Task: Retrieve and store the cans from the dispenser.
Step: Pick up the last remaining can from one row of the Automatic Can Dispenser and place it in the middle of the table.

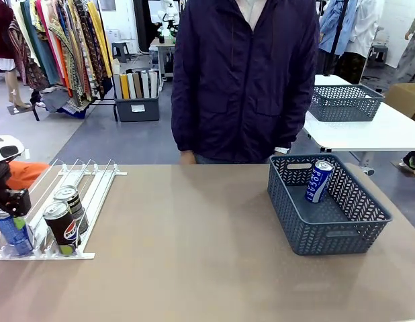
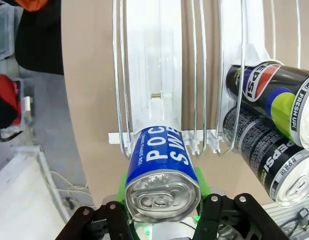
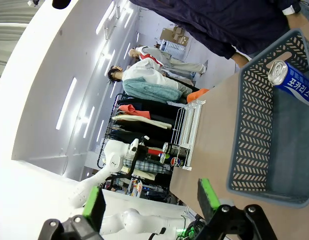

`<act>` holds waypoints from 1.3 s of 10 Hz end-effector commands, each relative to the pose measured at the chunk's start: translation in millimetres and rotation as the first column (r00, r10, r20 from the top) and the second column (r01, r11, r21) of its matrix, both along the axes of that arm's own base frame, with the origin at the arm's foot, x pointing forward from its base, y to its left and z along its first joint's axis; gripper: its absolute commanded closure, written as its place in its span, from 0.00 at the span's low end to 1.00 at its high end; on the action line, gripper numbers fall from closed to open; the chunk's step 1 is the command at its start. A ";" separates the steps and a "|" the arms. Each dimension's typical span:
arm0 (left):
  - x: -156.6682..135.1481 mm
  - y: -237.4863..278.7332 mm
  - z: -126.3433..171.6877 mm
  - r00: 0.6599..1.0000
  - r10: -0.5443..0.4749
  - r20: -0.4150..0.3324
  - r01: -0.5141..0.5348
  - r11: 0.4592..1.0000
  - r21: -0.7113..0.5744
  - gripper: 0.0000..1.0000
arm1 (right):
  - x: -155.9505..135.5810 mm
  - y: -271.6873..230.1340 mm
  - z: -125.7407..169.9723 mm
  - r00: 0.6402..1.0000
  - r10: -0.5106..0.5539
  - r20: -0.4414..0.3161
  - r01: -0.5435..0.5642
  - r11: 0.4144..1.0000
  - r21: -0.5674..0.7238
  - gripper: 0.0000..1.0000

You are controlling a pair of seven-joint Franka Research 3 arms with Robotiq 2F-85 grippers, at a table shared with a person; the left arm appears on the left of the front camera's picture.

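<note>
Left gripper (image 2: pixel 161 189) — clenched on a blue can (image 2: pixel 162 162); we count two black cans (image 2: pixel 267 107) just beside it, seemingly touching, on the dispenser (image 2: pixel 144 75). Right gripper (image 3: pixel 152 202) — released, basket (image 3: pixel 252 125) ahead.

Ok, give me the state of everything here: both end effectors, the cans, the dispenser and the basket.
Left end effector: shut on the gripped blue can.
Gripped blue can: at the dispenser's near end, outer lane.
Front black can: standing at its lane's near end, untouched.
Rear black can: standing right behind it.
Dispenser: holding three cans.
Right end effector: open, empty.
Basket: holding one can.
Basket's blue can: standing upright.
</note>
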State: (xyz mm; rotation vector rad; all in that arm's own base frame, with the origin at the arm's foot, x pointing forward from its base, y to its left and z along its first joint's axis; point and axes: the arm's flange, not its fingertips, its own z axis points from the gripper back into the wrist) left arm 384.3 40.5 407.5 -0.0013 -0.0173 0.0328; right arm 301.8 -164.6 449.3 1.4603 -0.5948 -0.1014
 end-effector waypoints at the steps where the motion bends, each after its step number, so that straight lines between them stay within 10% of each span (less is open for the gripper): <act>1: 3.8 -0.5 3.8 1.000 0.024 0.017 -0.024 0.999 0.028 1.00 | 1.6 0.4 4.3 1.000 -0.005 0.010 0.005 1.000 0.009 0.00; 10: -117.3 -13.2 160.4 0.901 -0.028 0.433 0.080 0.992 -0.101 1.00 | 1.6 0.4 4.3 1.000 -0.005 0.010 0.005 1.000 0.009 0.00; 13: -115.6 -22.4 173.4 0.920 -0.026 0.390 0.043 0.998 -0.036 1.00 | 1.6 0.4 4.3 1.000 -0.005 0.010 0.005 1.000 0.009 0.00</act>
